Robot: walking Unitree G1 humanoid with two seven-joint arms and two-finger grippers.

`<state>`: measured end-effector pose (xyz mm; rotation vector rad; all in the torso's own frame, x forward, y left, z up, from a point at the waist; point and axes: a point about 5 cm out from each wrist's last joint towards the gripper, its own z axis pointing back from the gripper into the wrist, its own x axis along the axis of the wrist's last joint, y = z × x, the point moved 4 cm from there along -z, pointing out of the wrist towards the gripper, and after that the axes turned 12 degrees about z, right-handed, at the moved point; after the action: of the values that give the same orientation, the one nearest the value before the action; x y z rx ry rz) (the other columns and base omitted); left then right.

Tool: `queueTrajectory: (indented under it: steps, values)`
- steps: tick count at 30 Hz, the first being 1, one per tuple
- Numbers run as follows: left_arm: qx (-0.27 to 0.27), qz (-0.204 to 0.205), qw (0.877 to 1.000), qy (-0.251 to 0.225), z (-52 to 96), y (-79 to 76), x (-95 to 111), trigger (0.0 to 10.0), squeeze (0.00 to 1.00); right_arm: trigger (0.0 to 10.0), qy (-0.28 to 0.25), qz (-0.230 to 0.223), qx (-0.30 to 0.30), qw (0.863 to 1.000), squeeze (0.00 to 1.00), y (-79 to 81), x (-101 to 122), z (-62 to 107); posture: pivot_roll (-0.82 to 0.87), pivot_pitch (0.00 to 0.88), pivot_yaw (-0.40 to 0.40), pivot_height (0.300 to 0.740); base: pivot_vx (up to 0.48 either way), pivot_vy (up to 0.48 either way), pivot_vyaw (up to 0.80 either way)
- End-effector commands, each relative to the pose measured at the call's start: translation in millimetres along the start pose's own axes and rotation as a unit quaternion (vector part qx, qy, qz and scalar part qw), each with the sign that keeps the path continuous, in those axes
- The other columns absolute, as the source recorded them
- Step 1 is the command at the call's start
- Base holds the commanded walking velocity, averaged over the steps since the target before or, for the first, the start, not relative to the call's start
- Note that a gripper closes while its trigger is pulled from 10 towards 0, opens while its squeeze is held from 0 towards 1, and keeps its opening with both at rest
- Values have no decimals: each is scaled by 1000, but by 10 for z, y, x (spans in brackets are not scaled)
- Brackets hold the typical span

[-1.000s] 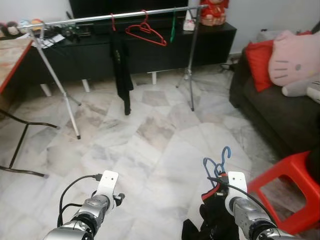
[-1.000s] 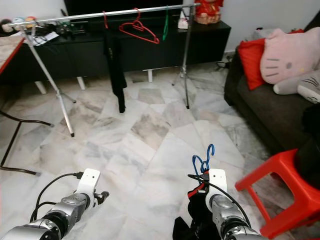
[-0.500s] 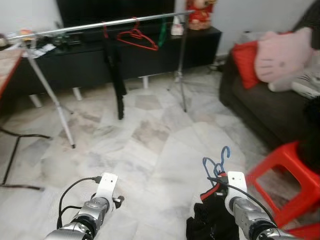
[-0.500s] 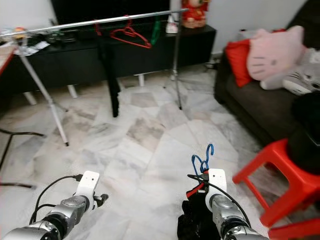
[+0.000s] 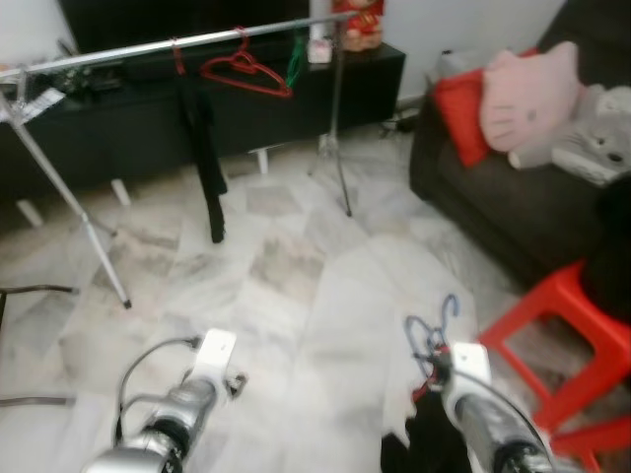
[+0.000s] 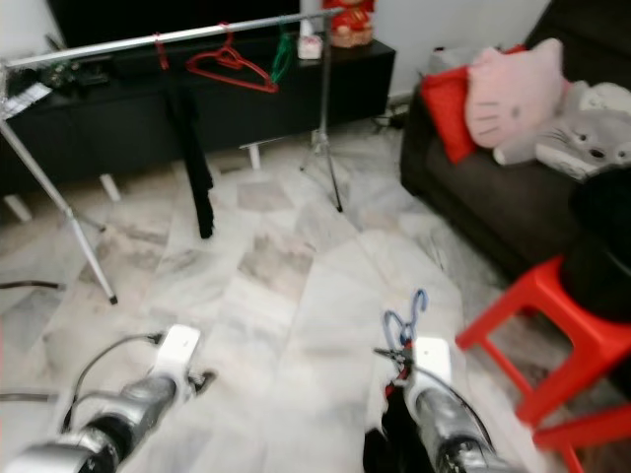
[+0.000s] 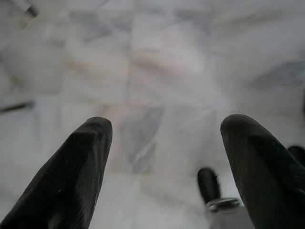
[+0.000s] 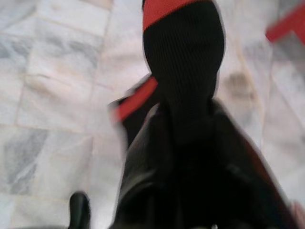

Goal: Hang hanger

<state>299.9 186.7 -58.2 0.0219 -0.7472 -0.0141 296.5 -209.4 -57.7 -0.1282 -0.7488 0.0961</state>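
Note:
My right gripper (image 5: 434,382) is low at the front right, shut on a blue hanger (image 5: 435,329) whose hook stands up above the wrist. A black garment with red trim (image 8: 183,71) hangs from the hanger over the marble floor. The silver clothes rail (image 5: 197,41) crosses the far side of the room. It carries a red hanger (image 5: 243,71), a green hanger (image 5: 294,63) and a hanging black garment (image 5: 202,148). My left gripper (image 7: 167,130) is open above the floor, with nothing between its fingers (image 7: 90,143).
A dark sofa (image 5: 513,197) with a red cushion (image 5: 459,99) and a pink plush cushion (image 5: 527,79) lines the right side. A red stool (image 5: 577,325) stands close beside my right arm. A black cabinet (image 5: 128,113) sits behind the rail, whose tripod legs (image 5: 94,236) splay onto the floor.
The whole picture has shifted and blurred, so the camera has moved: rail and sofa slid left, the red stool looks nearer. Both grippers have moved and turned a little and the hanger stays held.

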Motion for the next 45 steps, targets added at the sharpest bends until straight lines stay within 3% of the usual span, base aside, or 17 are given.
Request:
queueTrajectory:
  steps: [1, 11, 17, 32, 36, 40, 45]
  values:
    - [-9, -5, 1000, 3, -9, -92, 8, 10000, 0, 10000, -12, 4, -21, 1000, 0, -174, 43, 14, -124, 0, 13, 740, 0, 0, 0]
    - [-22, -16, 1000, 3, -12, -143, 38, 10000, 0, 10000, -19, 18, -24, 999, 0, -209, 62, 18, -122, 0, -3, 740, 0, 0, 309]
    - [-23, -17, 1000, 3, -13, -151, 40, 10000, 0, 10000, -16, -7, -23, 1000, 0, -206, 38, 18, -124, 0, -3, 740, 0, 0, 249]
    - [-5, -5, 1000, 1, -12, -104, 31, 10000, 0, 10000, 54, 0, 13, 998, 0, -126, -123, 21, -158, 0, 1, 740, 0, 0, 0]
    - [2, -6, 1000, 6, -12, -87, 13, 10000, 0, 10000, 97, -3, 12, 995, 0, -122, -218, 37, -162, 0, 0, 740, 0, 0, 0]
    - [10, 1, 1000, 21, -7, -63, -64, 10000, 0, 10000, 97, 12, 28, 995, 0, -85, -247, 40, -159, 0, -2, 740, 0, 0, 0]
    - [12, 0, 998, 64, 27, -32, -379, 10000, 0, 10000, 96, 71, 65, 991, 0, -1, -427, 65, -152, 0, -12, 740, 0, 0, 0]
